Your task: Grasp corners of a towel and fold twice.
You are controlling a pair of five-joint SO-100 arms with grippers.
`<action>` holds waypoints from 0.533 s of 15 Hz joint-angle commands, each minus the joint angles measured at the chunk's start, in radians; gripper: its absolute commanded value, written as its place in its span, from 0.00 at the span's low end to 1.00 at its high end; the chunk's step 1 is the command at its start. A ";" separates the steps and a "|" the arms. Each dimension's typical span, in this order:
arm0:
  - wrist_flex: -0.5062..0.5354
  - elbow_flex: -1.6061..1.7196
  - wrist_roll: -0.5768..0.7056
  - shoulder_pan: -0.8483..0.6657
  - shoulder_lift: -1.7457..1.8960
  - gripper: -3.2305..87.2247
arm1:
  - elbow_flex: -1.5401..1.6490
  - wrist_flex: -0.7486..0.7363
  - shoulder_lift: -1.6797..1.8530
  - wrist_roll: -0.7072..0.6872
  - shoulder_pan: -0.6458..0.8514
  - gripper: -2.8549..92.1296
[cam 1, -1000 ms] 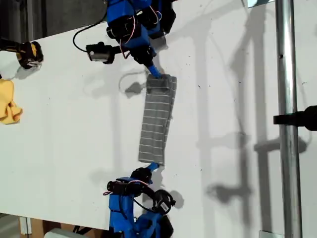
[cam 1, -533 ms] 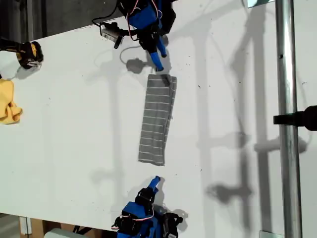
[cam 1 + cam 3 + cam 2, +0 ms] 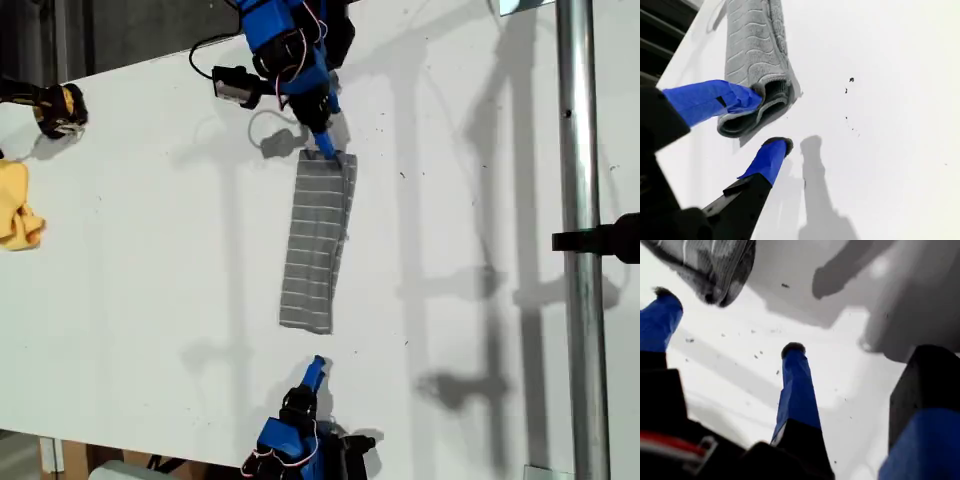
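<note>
The grey soft-fabric towel with thin white parallel stripes point(image 3: 318, 243) lies folded into a long narrow strip on the white worktop point(image 3: 150, 250), running between the two blue arms in the exterior view. My second gripper point(image 3: 767, 120) is at the strip's end toward the top of the exterior view, where it shows as the blue tip at the cloth's edge point(image 3: 325, 150). In the second wrist view its jaws stand apart: one blue-taped finger point(image 3: 715, 100) only overlaps the rolled, layered fold of the towel point(image 3: 757, 65) in the view, and the other finger point(image 3: 771, 157) hovers above bare worktop just beside that fold, with the folded end outside the jaws, touched by neither and not yet clamped. My first gripper point(image 3: 727, 325) is at the strip's other end, seen low in the exterior view point(image 3: 314, 368), apart from the cloth with a bare gap of worktop between tip and towel. In the first wrist view its jaws are apart and hold nothing; the rounded grey end of the towel point(image 3: 715, 270) lies ahead of the fingertips, beyond them and touching neither. A crumpled small yellow cloth point(image 3: 18, 205) lies well apart at the exterior view's left edge.
</note>
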 commanded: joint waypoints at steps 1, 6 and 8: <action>0.008 -0.008 -0.018 0.009 0.009 0.21 | -0.077 -0.114 -0.155 -0.071 0.098 0.46; 0.011 -0.006 -0.025 0.020 0.009 0.21 | -0.282 -0.278 -0.592 -0.253 0.282 0.47; 0.011 -0.009 -0.025 0.021 0.009 0.21 | -0.420 -0.247 -0.759 -0.311 0.305 0.47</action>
